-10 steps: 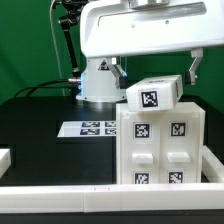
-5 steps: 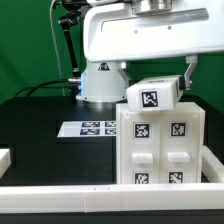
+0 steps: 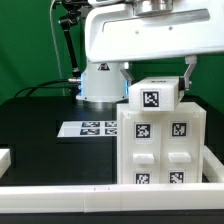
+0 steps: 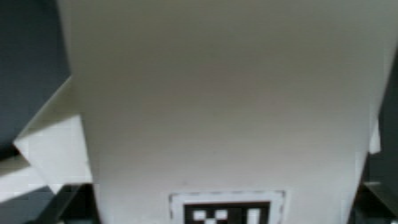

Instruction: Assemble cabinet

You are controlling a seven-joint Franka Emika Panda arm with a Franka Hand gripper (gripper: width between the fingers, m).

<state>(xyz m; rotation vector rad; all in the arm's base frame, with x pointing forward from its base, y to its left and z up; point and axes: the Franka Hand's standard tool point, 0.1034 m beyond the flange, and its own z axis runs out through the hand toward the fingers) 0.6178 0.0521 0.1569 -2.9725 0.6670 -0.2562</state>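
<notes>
The cabinet body (image 3: 160, 150) is a tall white box with several black-and-white tags on its front, standing at the exterior view's right. A small white tagged block (image 3: 152, 96) sits level on top of it. My gripper (image 3: 157, 82) reaches down from above, one dark finger (image 3: 188, 70) on each side of the block, and is shut on it. In the wrist view the block's white face (image 4: 214, 100) fills the picture, with a tag (image 4: 231, 208) at one edge. Only dark slivers of the gripper (image 4: 217, 212) show beside it.
The marker board (image 3: 88, 128) lies flat on the black table beside the cabinet body. The white robot base (image 3: 100, 85) stands behind it. A white rail (image 3: 60, 195) runs along the front edge, and a small white piece (image 3: 5, 157) lies at the exterior view's far left.
The block on top of the cabinet body was loose and is now held. The gripper has shifted slightly toward the exterior view's right with it.
</notes>
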